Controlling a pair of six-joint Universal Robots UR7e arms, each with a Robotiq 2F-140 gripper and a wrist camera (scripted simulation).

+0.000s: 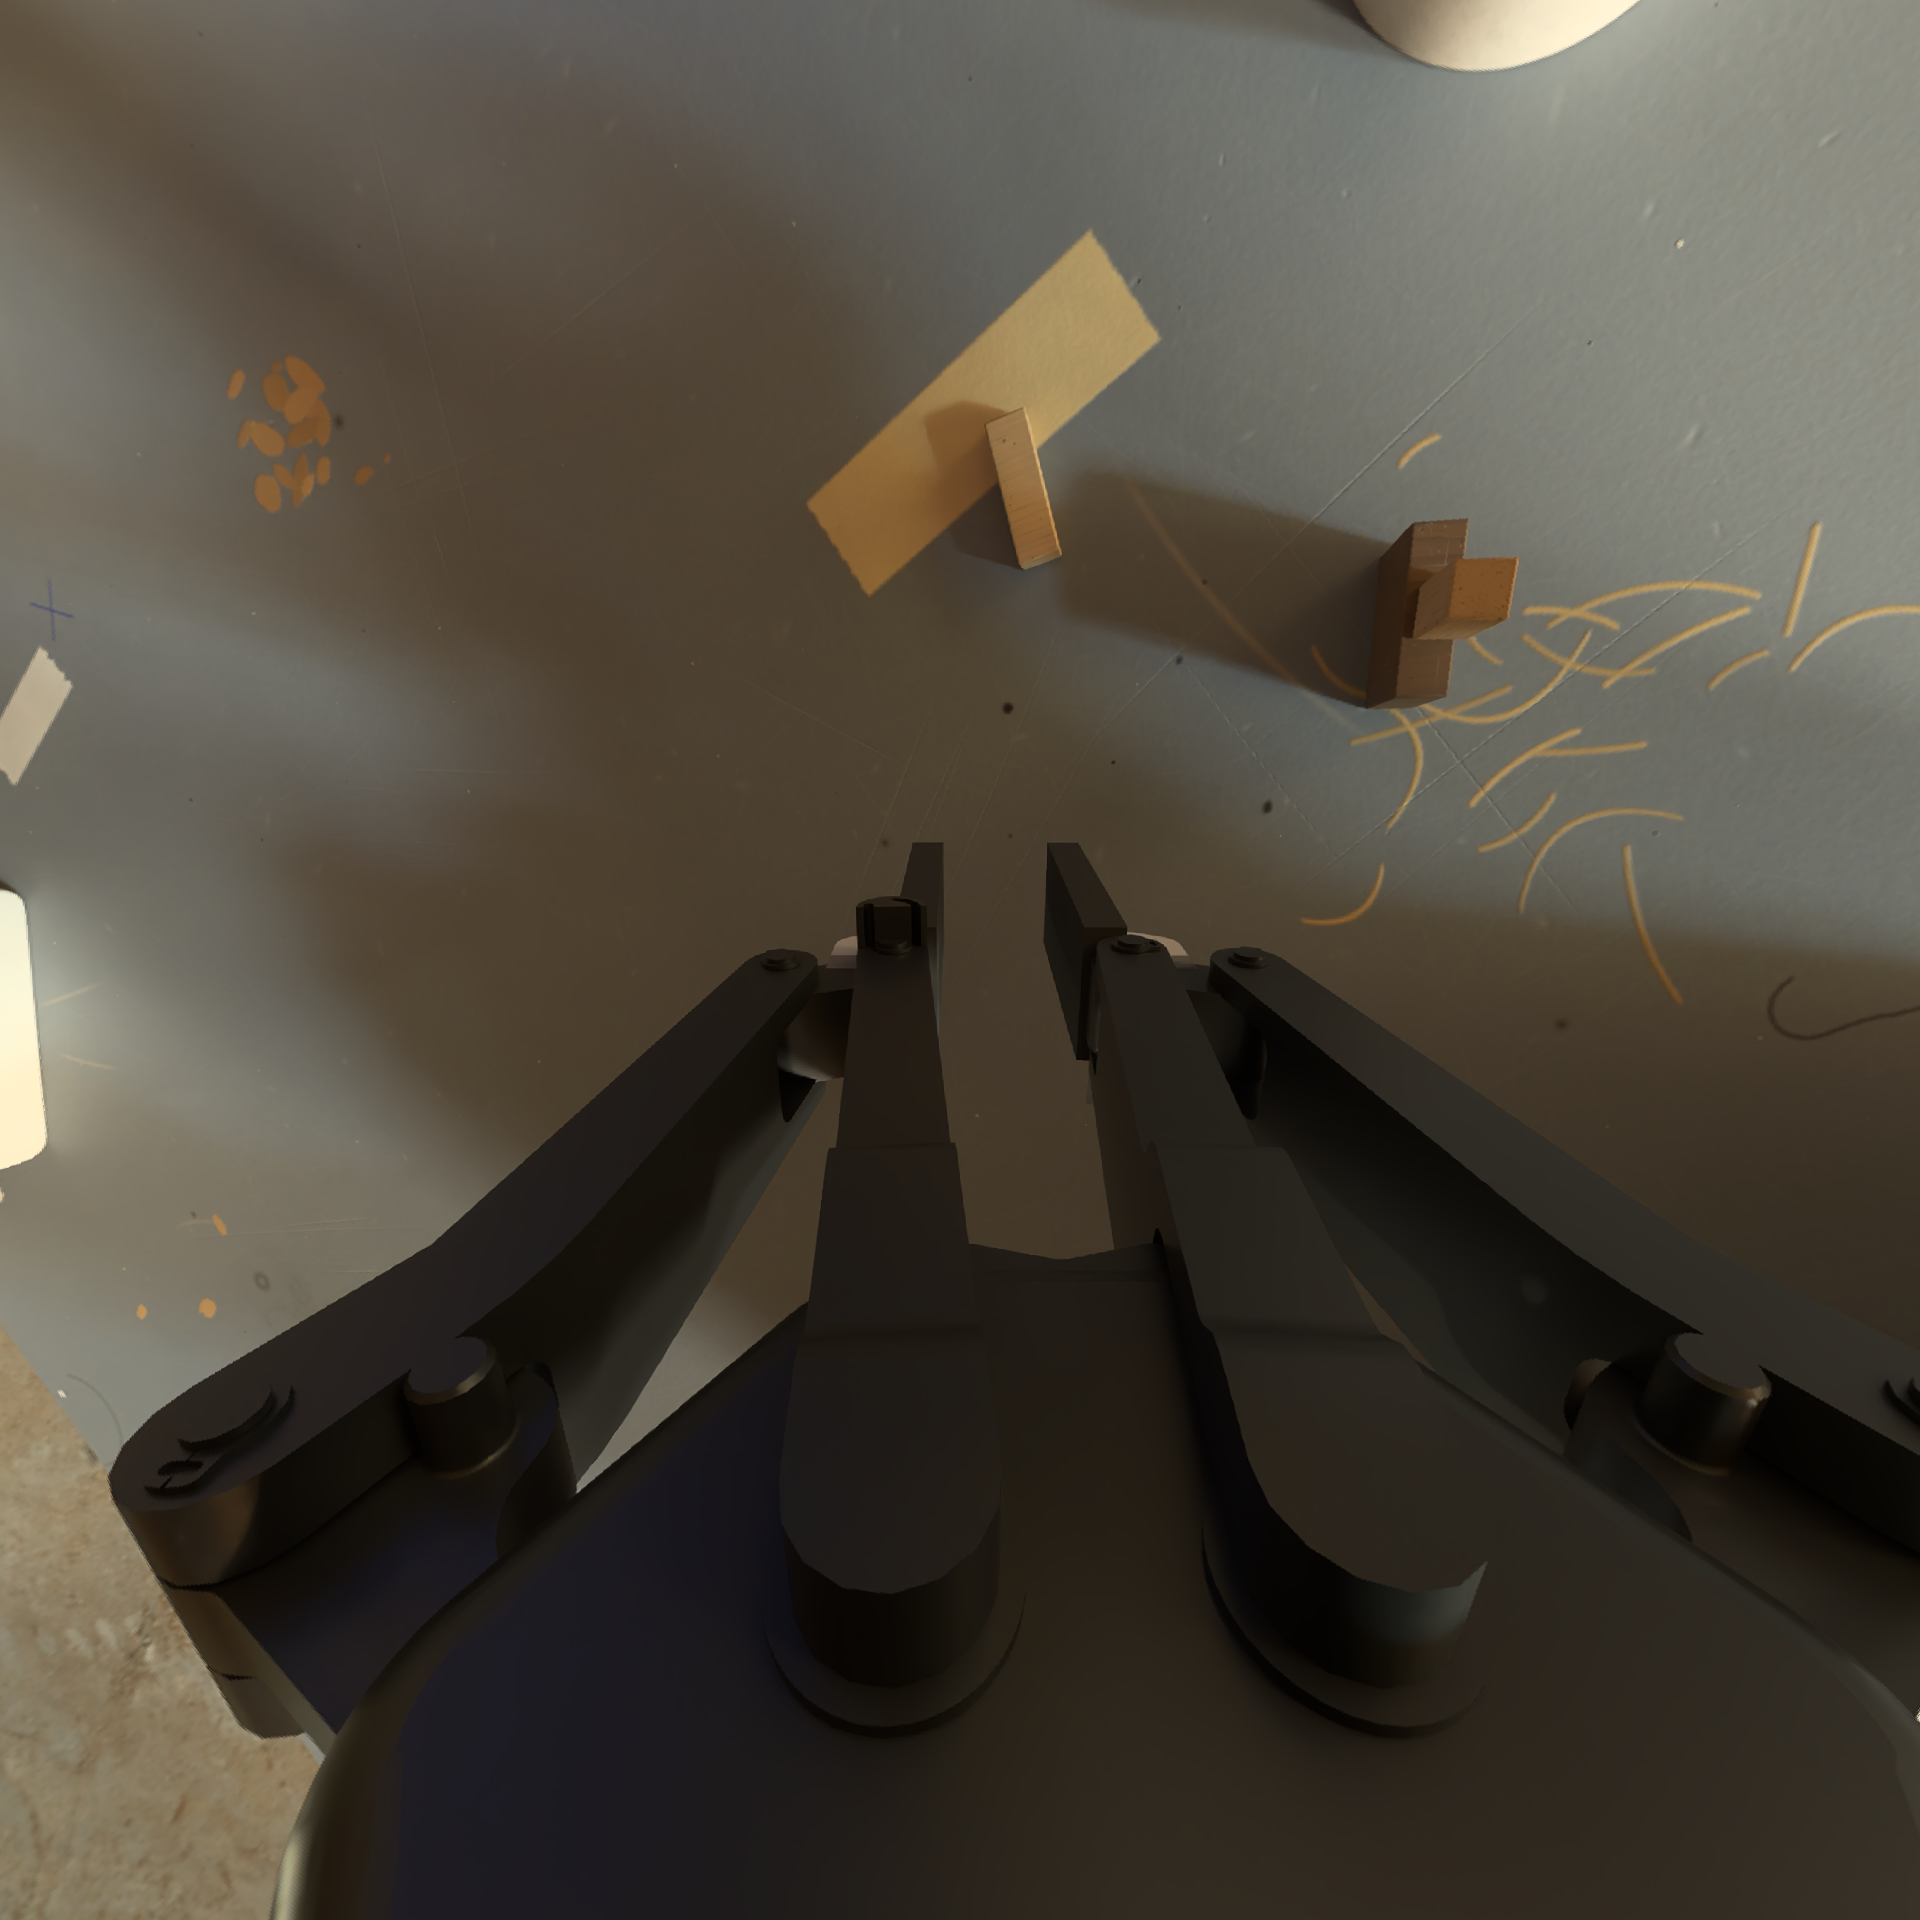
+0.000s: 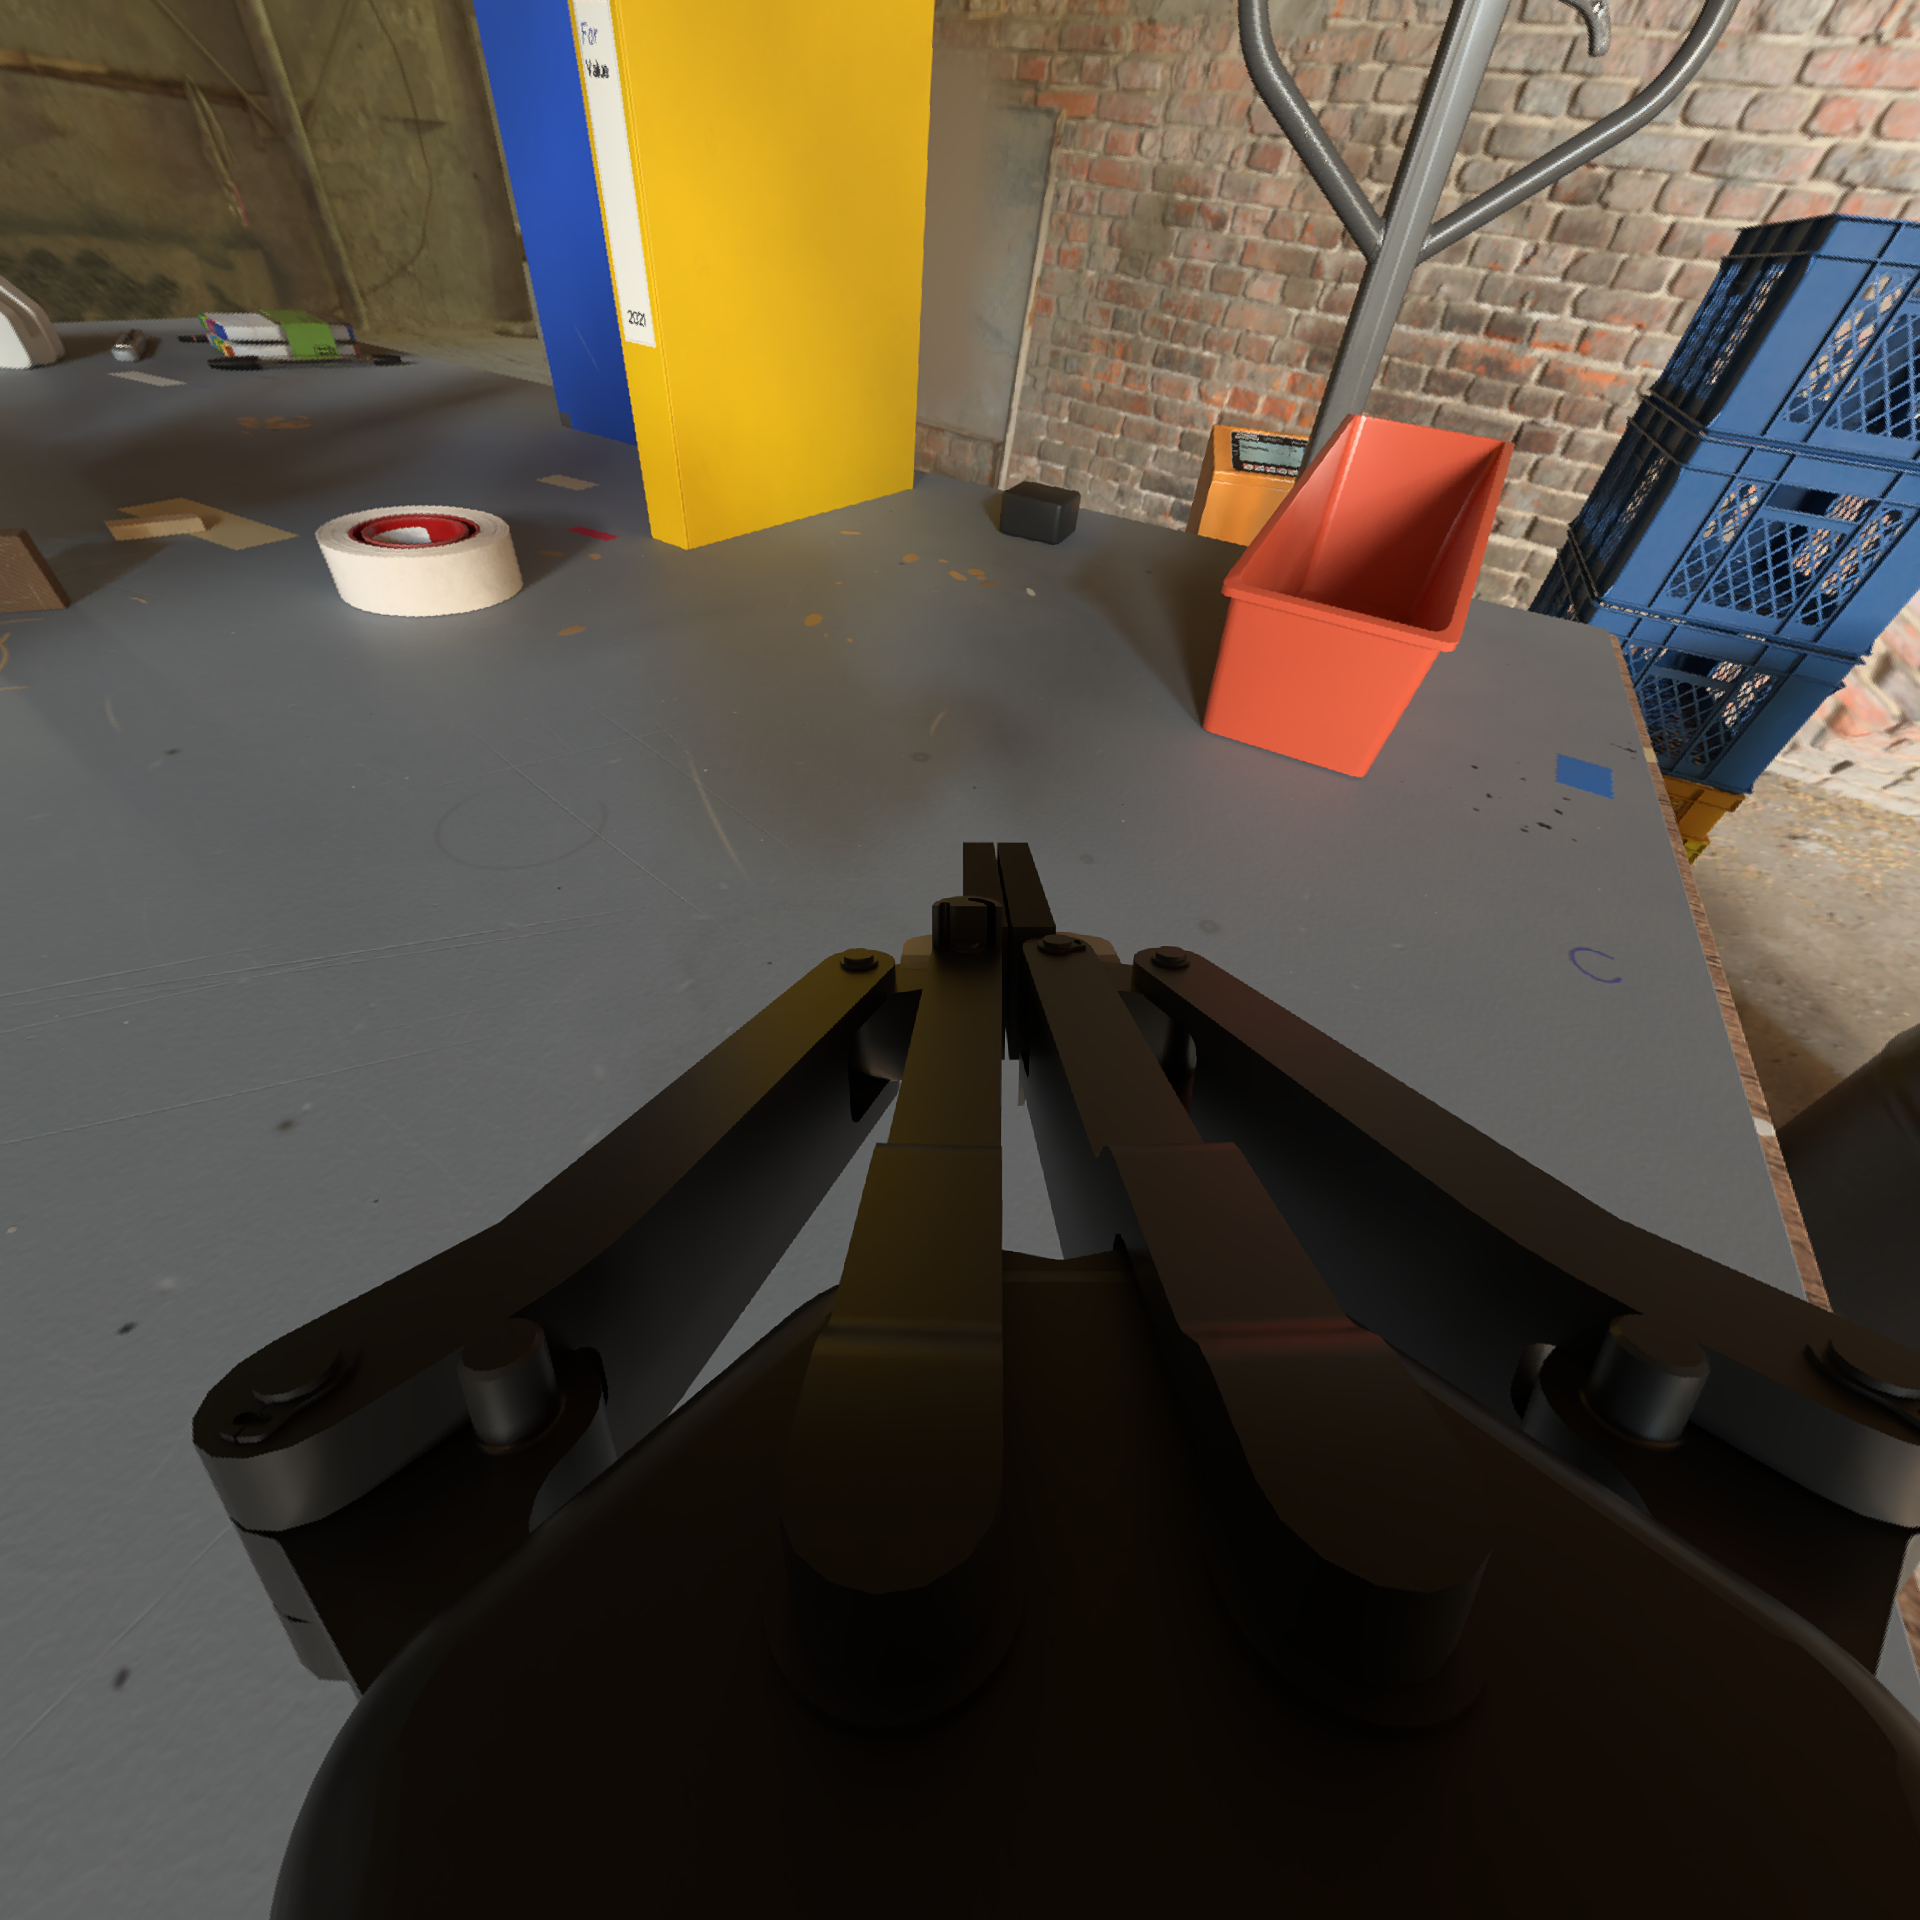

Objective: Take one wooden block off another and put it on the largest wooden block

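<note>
In the left wrist view a dark brown wooden block point(image 1: 1403, 644) stands on the grey table at the right, with a smaller light brown block point(image 1: 1470, 603) lying across its top. A pale wooden block point(image 1: 1023, 488) stands to their left, partly on a strip of tan tape point(image 1: 997, 384). My left gripper point(image 1: 995, 862) hovers above the table, nearer than the blocks, jaws a little apart and empty. My right gripper point(image 2: 995, 862) is shut and empty over bare table. The pale block point(image 2: 161, 520) and a brown block point(image 2: 26, 571) show far left there.
A roll of white tape point(image 2: 421, 556), yellow point(image 2: 779, 260) and blue point(image 2: 551, 208) binders, a small black object point(image 2: 1039, 509) and an orange bin point(image 2: 1351, 592) stand on the table. Blue crates point(image 2: 1787, 468) are beyond its right edge. Wood shavings point(image 1: 1558, 675) lie by the stacked blocks.
</note>
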